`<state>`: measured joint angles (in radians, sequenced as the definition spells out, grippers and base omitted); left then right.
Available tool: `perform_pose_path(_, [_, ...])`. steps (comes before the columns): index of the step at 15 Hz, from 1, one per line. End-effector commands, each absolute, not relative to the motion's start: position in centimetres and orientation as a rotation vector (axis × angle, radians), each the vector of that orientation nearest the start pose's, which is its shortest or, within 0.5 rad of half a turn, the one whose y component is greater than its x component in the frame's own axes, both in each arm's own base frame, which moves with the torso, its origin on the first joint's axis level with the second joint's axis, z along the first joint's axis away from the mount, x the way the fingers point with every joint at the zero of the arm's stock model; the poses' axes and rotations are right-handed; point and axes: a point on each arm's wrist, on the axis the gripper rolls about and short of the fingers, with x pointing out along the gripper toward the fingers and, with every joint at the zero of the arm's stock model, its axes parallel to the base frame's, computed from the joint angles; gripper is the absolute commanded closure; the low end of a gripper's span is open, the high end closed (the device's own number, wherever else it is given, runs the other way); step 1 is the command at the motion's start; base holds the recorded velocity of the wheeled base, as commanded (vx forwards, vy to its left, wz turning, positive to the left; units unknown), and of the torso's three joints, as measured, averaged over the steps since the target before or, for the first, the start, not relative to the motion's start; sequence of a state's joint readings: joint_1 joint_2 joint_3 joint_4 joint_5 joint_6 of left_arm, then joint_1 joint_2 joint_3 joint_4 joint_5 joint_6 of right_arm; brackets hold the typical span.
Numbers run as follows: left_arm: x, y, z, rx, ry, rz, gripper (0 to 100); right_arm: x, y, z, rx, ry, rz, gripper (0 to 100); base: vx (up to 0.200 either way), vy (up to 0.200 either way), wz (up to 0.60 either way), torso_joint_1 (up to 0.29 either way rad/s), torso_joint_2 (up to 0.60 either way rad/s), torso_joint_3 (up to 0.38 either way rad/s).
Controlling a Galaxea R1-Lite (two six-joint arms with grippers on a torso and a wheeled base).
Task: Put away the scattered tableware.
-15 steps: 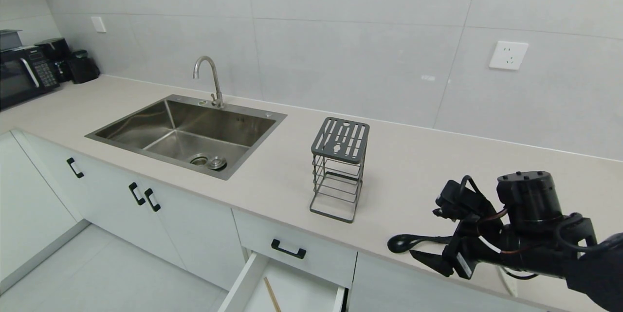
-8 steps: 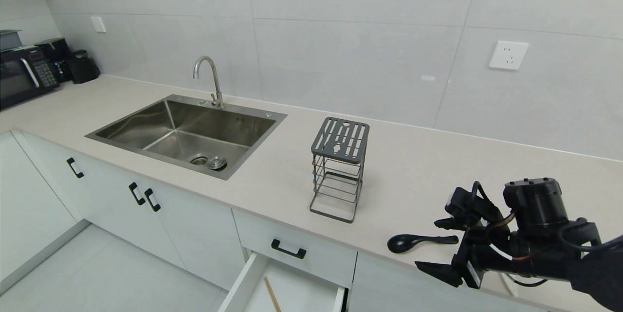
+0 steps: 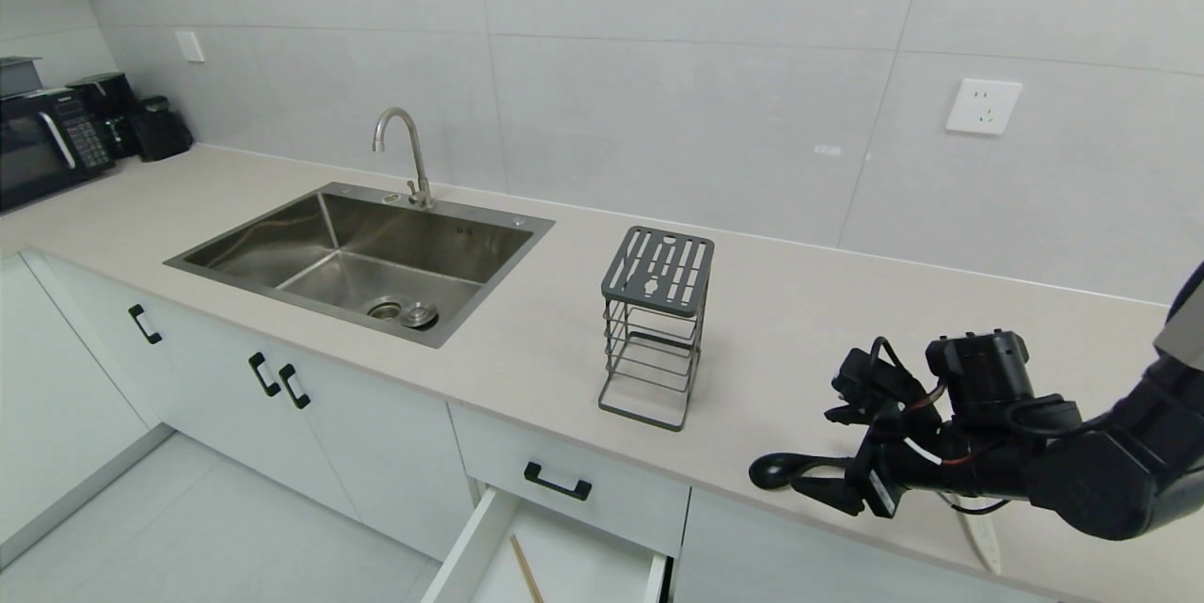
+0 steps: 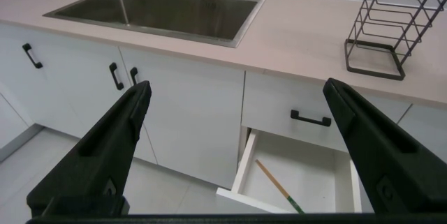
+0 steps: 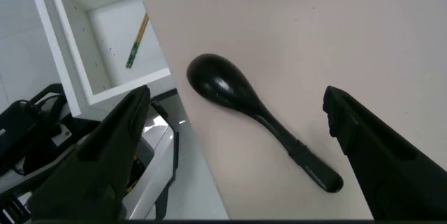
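Lower right in the head view, the spoon [image 3: 773, 470] lies with its handle toward the right tool [image 3: 826, 483], whose fingers stand apart beside it.

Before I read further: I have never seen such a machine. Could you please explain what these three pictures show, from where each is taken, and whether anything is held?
This is a robot with two arms, each ending in a two-fingered gripper. The wide picture comes from a camera on its head, looking down at a kitchen counter. The other two come from cameras on the wrists, so the dark shapes at their edges are the gripper's own fingers. On the counter a black spoon lies and a wire rack stands beside a sink. Below, a drawer is open with one chopstick inside. The right gripper is open, with the spoon lying between its fingers. The left gripper is open before the cabinets. Nothing is held.
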<state>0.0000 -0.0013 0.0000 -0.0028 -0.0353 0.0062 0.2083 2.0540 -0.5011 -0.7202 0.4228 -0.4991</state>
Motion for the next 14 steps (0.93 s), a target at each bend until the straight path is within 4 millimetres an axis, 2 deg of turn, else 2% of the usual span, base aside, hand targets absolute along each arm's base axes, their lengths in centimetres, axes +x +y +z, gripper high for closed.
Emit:
perform_pose_path(1, [-2.3, -0.1, 7.6, 0.006, -0.003, -0.035, 0, 28.0, 6.2, 0.2, -0.36, 0.726, 0.787, 0, 0.0, 0.0, 0.0, 0.0, 0.0, 0.0])
perform_pose_path(6, [-2.3, -0.1, 7.6, 0.006, -0.003, -0.035, 0, 28.2, 4.2, -0.4, -0.36, 0.747, 0.738, 0, 0.0, 0.0, 0.0, 0.0, 0.0, 0.0])
perform_pose_path(11, [-2.3, -0.1, 7.6, 0.006, -0.003, -0.035, 0, 28.4, 4.3, -1.5, -0.362, 0.776, 0.747, 0, 0.0, 0.0, 0.0, 0.0, 0.0, 0.0])
perform_pose_path(14, [-2.3, -0.1, 7.6, 0.006, -0.003, -0.035, 0, 29.7, 4.7, -2.1, -0.368, 0.764, 0.749, 0, 0.0, 0.0, 0.0, 0.0, 0.0, 0.0])
